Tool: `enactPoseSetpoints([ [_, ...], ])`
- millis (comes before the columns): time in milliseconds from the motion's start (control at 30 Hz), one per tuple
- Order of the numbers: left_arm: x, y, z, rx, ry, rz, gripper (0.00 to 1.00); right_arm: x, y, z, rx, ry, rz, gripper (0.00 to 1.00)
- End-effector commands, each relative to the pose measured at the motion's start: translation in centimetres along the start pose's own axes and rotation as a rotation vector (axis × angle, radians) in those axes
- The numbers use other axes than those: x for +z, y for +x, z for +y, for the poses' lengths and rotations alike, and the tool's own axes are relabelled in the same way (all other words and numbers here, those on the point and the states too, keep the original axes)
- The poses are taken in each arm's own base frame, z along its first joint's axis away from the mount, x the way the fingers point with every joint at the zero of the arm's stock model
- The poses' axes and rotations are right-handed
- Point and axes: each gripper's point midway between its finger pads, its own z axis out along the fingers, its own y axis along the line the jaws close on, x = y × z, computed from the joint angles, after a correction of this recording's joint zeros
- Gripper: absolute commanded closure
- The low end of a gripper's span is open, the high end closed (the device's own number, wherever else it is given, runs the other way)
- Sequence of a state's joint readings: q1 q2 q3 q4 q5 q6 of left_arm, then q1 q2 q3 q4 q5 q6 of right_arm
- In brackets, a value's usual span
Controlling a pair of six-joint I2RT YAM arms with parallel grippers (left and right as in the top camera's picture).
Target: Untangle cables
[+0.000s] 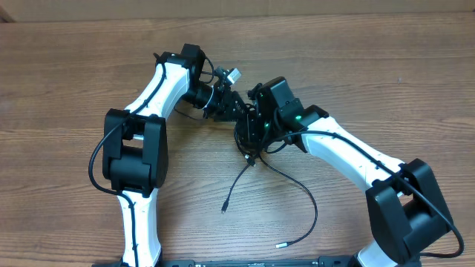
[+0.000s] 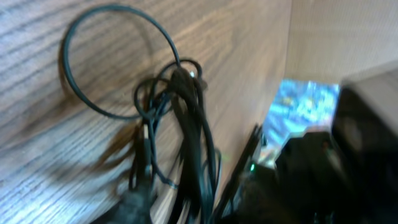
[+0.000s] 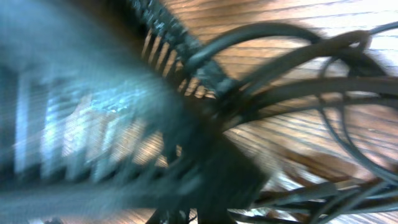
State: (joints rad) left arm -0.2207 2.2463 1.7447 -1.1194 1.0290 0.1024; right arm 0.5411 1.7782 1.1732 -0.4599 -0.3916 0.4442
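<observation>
Nearest the arm bases, two free ends of the cables (image 1: pixel 247 144) trail over the bench (image 1: pixel 67 74). One short strand ends in a small plug (image 1: pixel 223 210). Another sweeps in a wide arc to a silvery plug (image 1: pixel 279 245) close to the near edge. Both lie slack & flat on the wood, apart from each other.

Further in, mid-bench, the strands gather into a tangle btwn the two claws. Left wrist view shows it partly lifted, w/ shadow beneath. One open loop (image 2: pixel 64 62) lies against the wood, and several strands cross in a tight knot (image 2: pixel 181 78) before hanging as a bundle.

Right claw (image 1: pixel 251 127) is closed. Its own view is v. blurred, but strands bunch at a ribbed finger (image 3: pixel 186 56), so it prob. pinches the bundle. Left claw (image 1: pixel 225 104) sits just beyond, right at the tangle. It is partly open, but cannot tell if it is still opening.

Handling, by judgement: the cords look thin, light & v. floppy, w/ no stiffness to push with. They should only follow a pull, dragging neighbours along by friction. The jacket prob. grips OK and isn't fragile, but the plugs could snag in loops. Best hold is a single strand just outside the knot, or near a plug end. Pulling the whole bundle would likely tighten the knot. The free ends look easiest to pick up & thread back out.
</observation>
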Motion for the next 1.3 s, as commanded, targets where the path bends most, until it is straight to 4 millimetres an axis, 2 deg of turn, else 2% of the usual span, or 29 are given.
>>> enactPoseSetpoints([
  [0, -0.4, -0.7, 0.6, 0.024, -0.018, -0.015, 0.28, -0.7, -1.2, -0.5, 0.047, -0.058, 0.005, 0.96],
  [67, -0.8, -0.9, 0.8, 0.020, -0.019, -0.024, 0.24, -1.1, -1.3, -0.5, 0.064, -0.098, 0.018, 0.96],
  [200, -1.9, -1.2, 1.5, 0.006, -0.023, -0.050, 0.24, -1.8, -1.5, -1.2, 0.102, -0.128, 0.032, 0.96],
  [367, -3.2, -1.5, 2.4, 0.026, -0.030, -0.077, 0.31, -2.6, -1.9, -2.1, 0.145, -0.156, 0.039, 0.96],
  [533, -3.6, -1.2, 4.9, 0.100, -0.175, -0.054, 0.33, -3.1, -2.2, -2.9, 0.207, -0.157, 0.036, 0.96],
  [667, -3.8, -1.1, 6.1, 0.099, -0.248, -0.042, 0.31, -3.0, -1.7, -3.2, 0.194, -0.138, 0.051, 0.83],
  [833, -4.2, -0.9, 7.7, 0.034, -0.343, -0.035, 0.32, -2.9, -1.7, -4.9, 0.218, -0.047, 0.036, 0.76],
  [867, -4.2, -1.0, 7.7, 0.036, -0.342, -0.036, 0.34, -2.9, -1.7, -5.3, 0.223, -0.027, 0.031, 0.69],
  [900, -4.1, -1.0, 7.7, 0.035, -0.345, -0.035, 0.36, -2.9, -1.7, -5.6, 0.232, -0.008, 0.028, 0.51],
  [967, -3.9, -0.9, 7.8, 0.022, -0.362, -0.030, 0.40, -2.9, -1.6, -6.1, 0.249, 0.017, 0.026, 0.27],
  [1033, -3.6, -0.8, 8.0, 0.002, -0.394, -0.022, 0.44, -2.9, -1.6, -6.2, 0.251, 0.024, 0.024, 0.23],
  [1167, -2.6, -0.6, 8.2, -0.016, -0.461, -0.005, 0.49, -2.9, -1.5, -6.7, 0.250, 0.059, 0.018, 0.24],
  [1267, -2.2, -0.6, 8.7, -0.020, -0.528, 0.003, 0.66, -2.9, -1.3, -6.8, 0.255, 0.067, 0.026, 0.26],
])
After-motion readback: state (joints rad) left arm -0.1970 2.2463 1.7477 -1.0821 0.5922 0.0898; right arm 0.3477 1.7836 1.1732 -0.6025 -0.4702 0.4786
